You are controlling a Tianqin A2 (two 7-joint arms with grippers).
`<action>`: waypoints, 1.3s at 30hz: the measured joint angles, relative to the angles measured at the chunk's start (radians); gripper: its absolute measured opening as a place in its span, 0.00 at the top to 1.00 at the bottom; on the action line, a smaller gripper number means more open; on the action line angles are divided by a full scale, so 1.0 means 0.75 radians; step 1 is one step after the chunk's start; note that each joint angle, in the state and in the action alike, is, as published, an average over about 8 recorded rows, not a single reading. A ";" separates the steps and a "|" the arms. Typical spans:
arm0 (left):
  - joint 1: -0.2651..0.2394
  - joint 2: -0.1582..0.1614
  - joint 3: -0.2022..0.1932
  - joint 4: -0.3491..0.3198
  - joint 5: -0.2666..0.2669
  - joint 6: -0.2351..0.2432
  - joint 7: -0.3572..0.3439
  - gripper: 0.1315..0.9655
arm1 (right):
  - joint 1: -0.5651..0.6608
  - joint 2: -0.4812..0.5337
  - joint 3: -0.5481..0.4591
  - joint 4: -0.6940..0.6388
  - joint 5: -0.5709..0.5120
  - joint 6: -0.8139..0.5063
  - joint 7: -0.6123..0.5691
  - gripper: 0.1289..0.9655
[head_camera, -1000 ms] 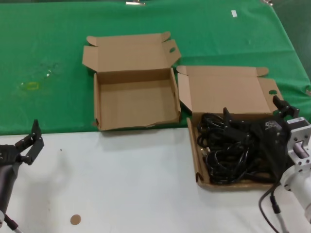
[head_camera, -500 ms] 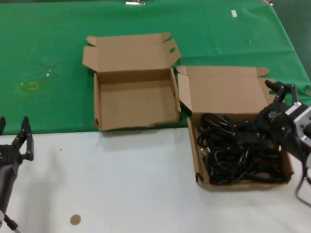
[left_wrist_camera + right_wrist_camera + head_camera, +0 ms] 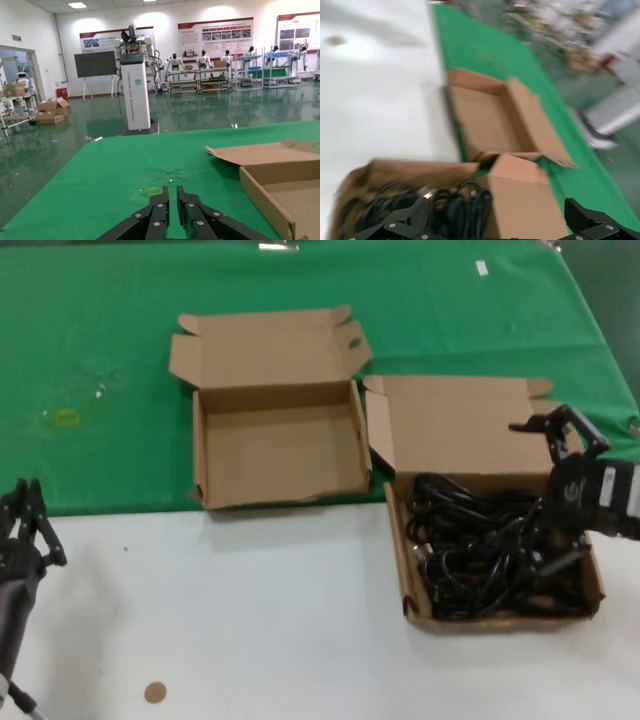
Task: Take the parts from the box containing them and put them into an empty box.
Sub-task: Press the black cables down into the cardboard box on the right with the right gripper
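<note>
The parts (image 3: 485, 545) are a tangle of black power cords lying in the shallow box containing them (image 3: 410, 585) at the right, its lid (image 3: 460, 430) folded back. The empty box (image 3: 205, 455) stands open left of it, on the green cloth. My right gripper (image 3: 560, 435) hovers open over the far right of the cord box, near the lid, holding nothing. The right wrist view shows the cords (image 3: 455, 205) and lid (image 3: 520, 200) between its spread fingers (image 3: 417, 215), the empty box (image 3: 485, 115) beyond. My left gripper (image 3: 25, 515) is shut and parked at the near left edge.
A green cloth (image 3: 100, 340) covers the far half of the table, white surface (image 3: 250, 620) the near half. A small brown disc (image 3: 154, 692) lies near the front left. The left wrist view shows the empty box's wall (image 3: 265, 200) to one side.
My right gripper has lifted off the cords and swung toward the far right of their box, empty. The left gripper has closed in place.
</note>
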 joint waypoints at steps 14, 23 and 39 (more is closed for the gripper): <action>0.000 0.000 0.000 0.000 0.000 0.000 0.000 0.98 | 0.341 -0.102 -0.039 -0.207 -0.245 -0.652 -0.301 0.00; 0.000 0.000 0.000 0.000 0.000 0.000 0.000 0.99 | 0.424 -0.208 -0.049 -0.317 -0.383 -0.791 -0.375 0.01; 0.000 0.000 0.000 0.000 0.000 0.000 0.000 0.99 | 0.486 -0.336 -0.052 -0.501 -0.511 -0.877 -0.409 0.20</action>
